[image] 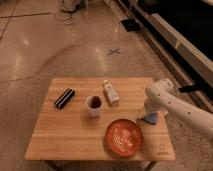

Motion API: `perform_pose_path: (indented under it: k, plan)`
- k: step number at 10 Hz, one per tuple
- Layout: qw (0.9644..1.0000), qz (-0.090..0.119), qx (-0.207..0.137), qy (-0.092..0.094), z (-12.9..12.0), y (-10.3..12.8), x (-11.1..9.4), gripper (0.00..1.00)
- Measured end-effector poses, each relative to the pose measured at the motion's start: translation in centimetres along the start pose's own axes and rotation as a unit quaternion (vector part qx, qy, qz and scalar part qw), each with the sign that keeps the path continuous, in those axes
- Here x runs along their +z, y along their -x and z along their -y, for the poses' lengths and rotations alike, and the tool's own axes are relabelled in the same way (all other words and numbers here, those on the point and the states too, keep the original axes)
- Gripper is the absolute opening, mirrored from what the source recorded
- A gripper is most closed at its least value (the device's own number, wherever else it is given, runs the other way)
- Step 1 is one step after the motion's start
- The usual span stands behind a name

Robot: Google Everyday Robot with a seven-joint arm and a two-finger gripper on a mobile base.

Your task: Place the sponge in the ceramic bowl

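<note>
The ceramic bowl (123, 138), a wide orange-red dish with pale rings, sits on the wooden table (75, 135) near the front right. The sponge (149, 119), a small light-blue pad, is just right of and slightly behind the bowl, at the table's right side. My gripper (146, 117) comes down from the white arm (172, 102) right at the sponge, its tips against or around the pad. The sponge lies outside the bowl's rim.
A white cup with a dark inside (94, 104) stands at the table's middle. A small white bottle (110, 93) lies behind it. A black rectangular bar (64, 98) rests at the back left. Polished floor surrounds the table.
</note>
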Motion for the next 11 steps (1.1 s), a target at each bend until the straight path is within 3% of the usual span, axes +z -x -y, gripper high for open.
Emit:
perform_pose_path:
  k: [4,8,11]
  plan:
    - [0.9998,0.011,-0.016,0.007,0.2,0.7,0.1,0.44]
    - [0.9996,0.027,0.003,0.008,-0.2,1.1,-1.7,0.02]
    - [0.9997,0.021,0.014,0.004,0.0,-0.3,-4.4,0.00]
